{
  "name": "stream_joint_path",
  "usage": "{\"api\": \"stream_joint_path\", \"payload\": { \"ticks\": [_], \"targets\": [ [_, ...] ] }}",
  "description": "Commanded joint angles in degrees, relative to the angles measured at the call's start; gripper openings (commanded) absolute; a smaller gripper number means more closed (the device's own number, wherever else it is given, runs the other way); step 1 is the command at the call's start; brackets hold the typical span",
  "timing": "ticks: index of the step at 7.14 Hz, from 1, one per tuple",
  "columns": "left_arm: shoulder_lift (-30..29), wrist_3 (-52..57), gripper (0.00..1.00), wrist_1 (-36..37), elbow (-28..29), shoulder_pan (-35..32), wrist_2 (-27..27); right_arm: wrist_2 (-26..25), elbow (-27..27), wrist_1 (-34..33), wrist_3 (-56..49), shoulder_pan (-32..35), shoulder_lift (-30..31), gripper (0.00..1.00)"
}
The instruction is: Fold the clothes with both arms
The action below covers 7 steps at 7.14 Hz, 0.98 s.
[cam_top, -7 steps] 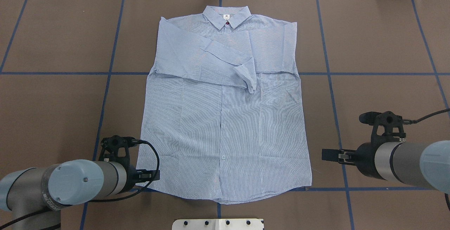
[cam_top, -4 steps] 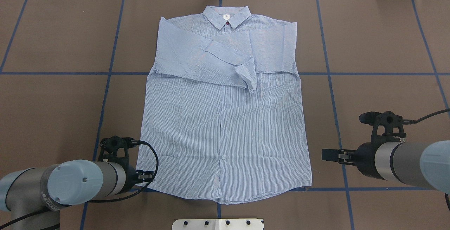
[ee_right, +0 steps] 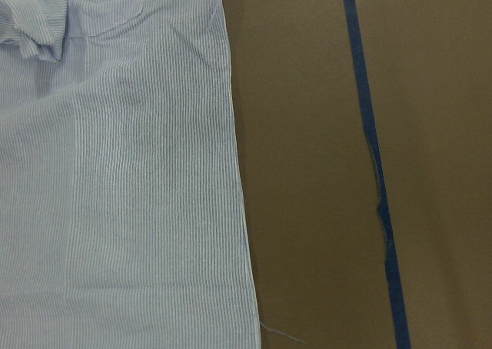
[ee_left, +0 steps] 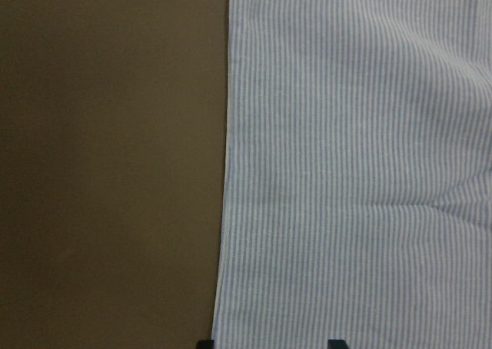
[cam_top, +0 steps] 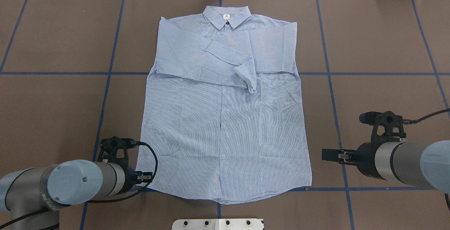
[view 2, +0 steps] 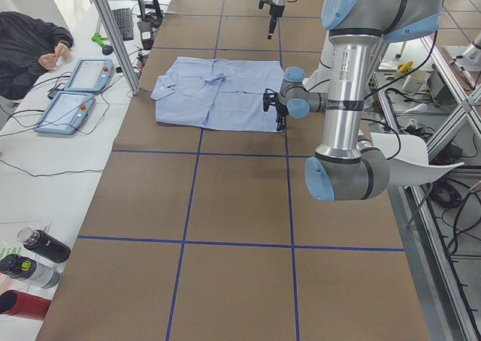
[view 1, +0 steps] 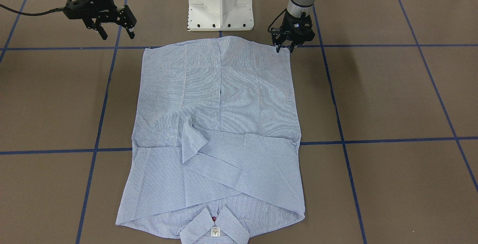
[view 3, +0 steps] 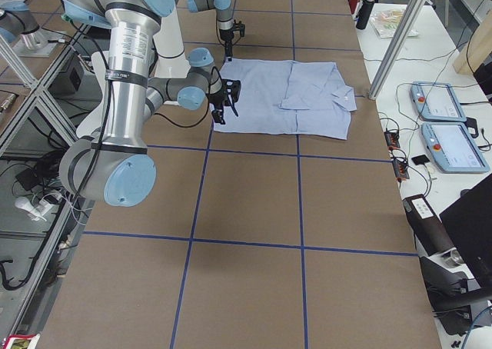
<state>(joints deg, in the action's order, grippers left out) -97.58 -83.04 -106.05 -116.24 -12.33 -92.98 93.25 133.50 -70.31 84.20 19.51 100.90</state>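
Observation:
The light blue striped shirt (cam_top: 225, 117) lies flat on the brown table, front up. Its collar (cam_top: 226, 13) is at the far side and both sleeves are folded across the chest. It also shows in the front view (view 1: 216, 124). My left gripper (cam_top: 146, 178) is low at the hem's near left corner (view 1: 284, 49), open. In the left wrist view its two fingertips (ee_left: 335, 343) stand apart, with the shirt's side edge (ee_left: 227, 172) between them. My right gripper (cam_top: 328, 154) is open and empty (view 1: 116, 34), above bare table to the right of the hem, apart from the cloth.
The white base pedestal (view 1: 220, 3) stands just on the near side of the hem. Blue tape lines (cam_top: 337, 117) cross the table. A person and two tablets (view 2: 75, 93) are beyond the far edge. Bottles (view 2: 34, 258) stand off the table's left end.
My left gripper has drawn back slightly to the left at the hem corner. The right arm and the shirt have not moved.

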Motion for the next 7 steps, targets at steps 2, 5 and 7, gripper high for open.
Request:
{"api": "stream_joint_path", "payload": {
  "ticks": [2,5,7],
  "targets": [
    [-0.1,0.1,0.55,0.0,0.7,0.0,-0.2,0.0,0.0,0.0,0.0,0.0,0.0,1.00],
    [-0.2,0.1,0.54,0.1,1.1,0.0,-0.2,0.0,0.0,0.0,0.0,0.0,0.0,1.00],
    [-0.4,0.1,0.49,0.1,1.0,0.0,-0.2,0.0,0.0,0.0,0.0,0.0,0.0,1.00]
  ]
}}
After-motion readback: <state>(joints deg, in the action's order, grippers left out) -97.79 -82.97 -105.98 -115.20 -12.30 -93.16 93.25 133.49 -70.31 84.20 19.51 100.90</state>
